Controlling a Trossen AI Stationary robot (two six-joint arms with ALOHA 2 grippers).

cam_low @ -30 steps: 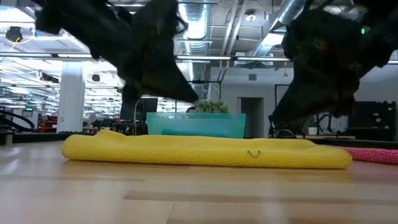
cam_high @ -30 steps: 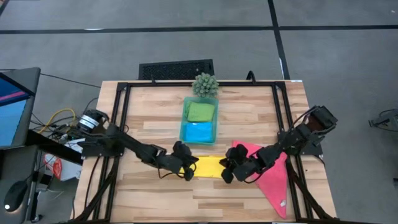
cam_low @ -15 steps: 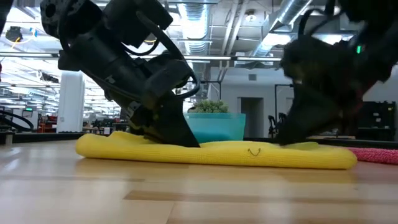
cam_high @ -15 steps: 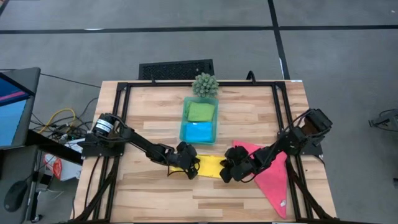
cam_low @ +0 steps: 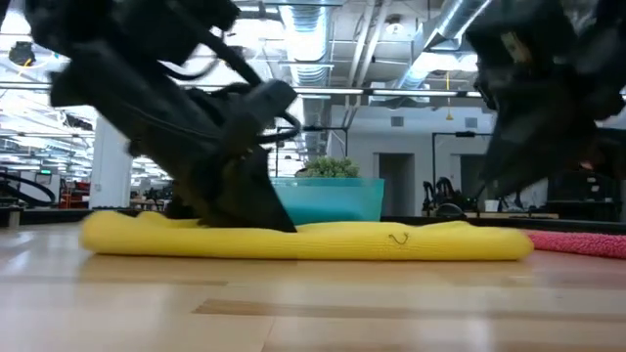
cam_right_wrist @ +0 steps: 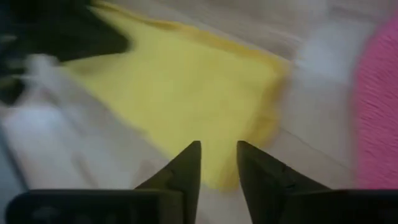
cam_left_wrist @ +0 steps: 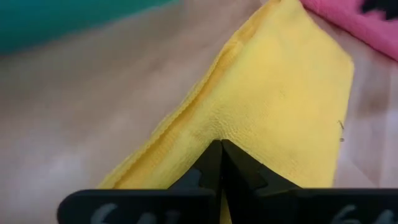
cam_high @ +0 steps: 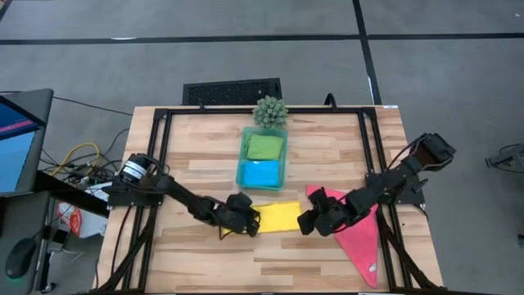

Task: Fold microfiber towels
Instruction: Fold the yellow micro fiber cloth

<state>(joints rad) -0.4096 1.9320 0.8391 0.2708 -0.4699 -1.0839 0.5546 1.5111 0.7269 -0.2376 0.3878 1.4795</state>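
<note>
Right hand [cam_right_wrist: 217, 163], fingers parted, above folded yellow towel [cam_right_wrist: 186, 87]

yellow towel [cam_high: 277, 217] folded flat | pink towel [cam_high: 360, 236] spread | green [cam_high: 264, 147], blue [cam_high: 262, 174] folded

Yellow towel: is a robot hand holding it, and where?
The left gripper is shut on the yellow towel, a little left of its middle. The right gripper is open, holding nothing.

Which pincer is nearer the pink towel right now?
Right. The right pincer hangs by the pink towel's near edge, between it and the yellow towel. The left pincer presses near the yellow towel's middle.
</note>
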